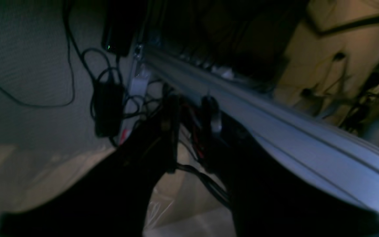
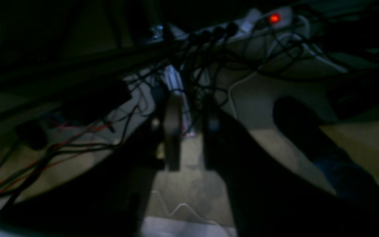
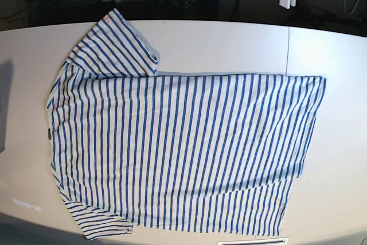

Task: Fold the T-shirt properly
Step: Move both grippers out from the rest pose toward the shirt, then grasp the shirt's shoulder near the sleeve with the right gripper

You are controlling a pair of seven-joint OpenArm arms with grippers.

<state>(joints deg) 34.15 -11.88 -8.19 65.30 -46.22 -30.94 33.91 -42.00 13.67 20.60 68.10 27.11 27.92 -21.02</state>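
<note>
Striped blue-and-white shirt (image 3: 183, 147) spread flat on white table (image 3: 338, 55), filling most of it. At far left, small dark label (image 3: 50, 134) on shirt edge; top left, sleeve (image 3: 114, 47) folded over, orange tinge at hem. Top edge of base view: right gripper (image 2: 191, 131) at left, fingers slightly apart, empty, over cables (image 2: 209, 42). Left gripper (image 1: 191, 128) at right, fingers slightly apart, empty, beside grey rail (image 1: 291, 131).

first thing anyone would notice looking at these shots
A big blue-striped T-shirt lies spread flat across the white table, filling most of the base view. In the dark right wrist view, a red light glows on a power strip among tangled cables.
</note>
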